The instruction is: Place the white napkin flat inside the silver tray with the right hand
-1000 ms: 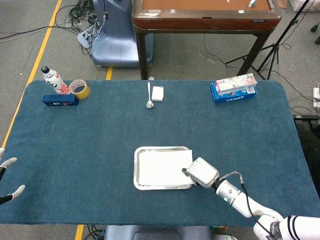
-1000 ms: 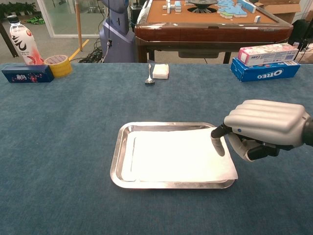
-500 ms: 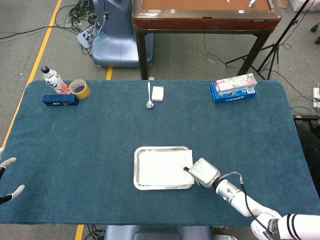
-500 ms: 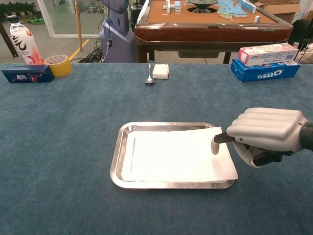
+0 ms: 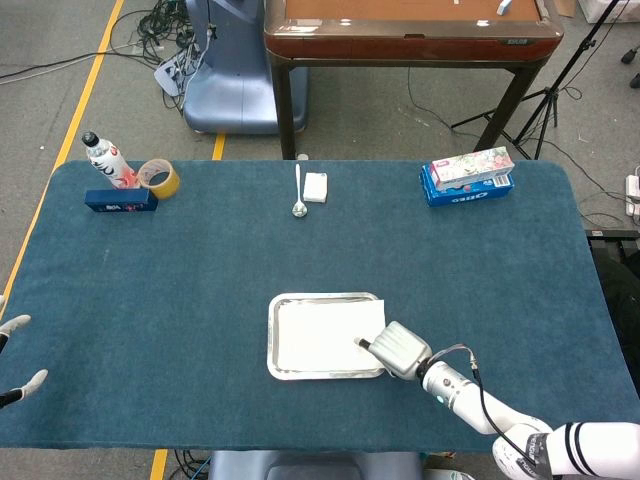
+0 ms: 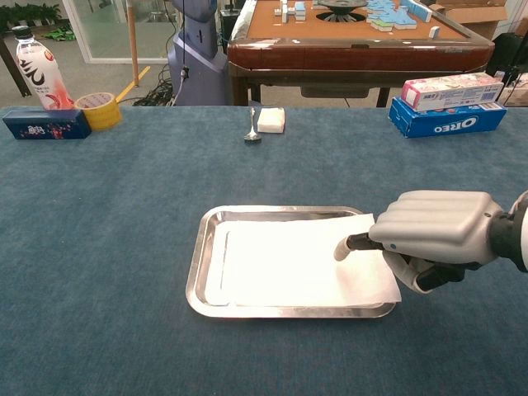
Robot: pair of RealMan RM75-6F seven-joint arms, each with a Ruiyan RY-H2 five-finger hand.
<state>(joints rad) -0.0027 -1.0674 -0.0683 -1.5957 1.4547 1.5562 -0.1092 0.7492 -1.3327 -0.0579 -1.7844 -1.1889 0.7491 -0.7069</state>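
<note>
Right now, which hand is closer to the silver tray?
Right. The right hand sits at the silver tray's right edge, a fingertip over the white napkin. The left hand hangs far off at the table's left edge.

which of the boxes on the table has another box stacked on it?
The blue Oreo box at the far right; a white and pink box lies on top. The dark blue box at far left carries nothing, with a bottle behind it.

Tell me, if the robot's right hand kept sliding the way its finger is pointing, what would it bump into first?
Probably the silver tray's far left rim. The right hand points a finger left across the white napkin, close above or on it. Nothing else lies in that line; depth is hard to judge.
</note>
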